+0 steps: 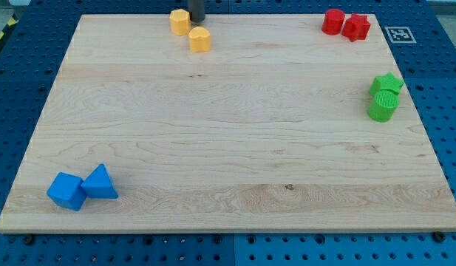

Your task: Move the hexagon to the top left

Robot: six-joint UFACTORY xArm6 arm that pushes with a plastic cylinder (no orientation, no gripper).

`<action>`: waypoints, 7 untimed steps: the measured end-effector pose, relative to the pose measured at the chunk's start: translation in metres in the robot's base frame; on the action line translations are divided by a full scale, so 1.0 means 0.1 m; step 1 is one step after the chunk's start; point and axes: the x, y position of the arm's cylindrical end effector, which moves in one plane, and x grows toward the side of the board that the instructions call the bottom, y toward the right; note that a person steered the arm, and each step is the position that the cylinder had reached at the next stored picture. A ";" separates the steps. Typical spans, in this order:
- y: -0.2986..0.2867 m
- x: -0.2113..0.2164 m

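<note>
A yellow hexagon block (pixel 180 21) lies at the view's top edge of the wooden board (pixel 228 148), left of centre. My tip (pixel 196 20) stands just to its right, close to or touching it. A second yellow block (pixel 200 39), rounded like a heart, lies just below my tip.
A red cylinder-like block (pixel 332 21) and a red star-like block (pixel 356 27) sit together at the top right. A green star (pixel 386 83) and a green round block (pixel 383 106) sit at the right edge. A blue cube-like block (pixel 66 191) and a blue triangle (pixel 100 183) lie at the bottom left.
</note>
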 end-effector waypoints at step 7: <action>-0.75 0.28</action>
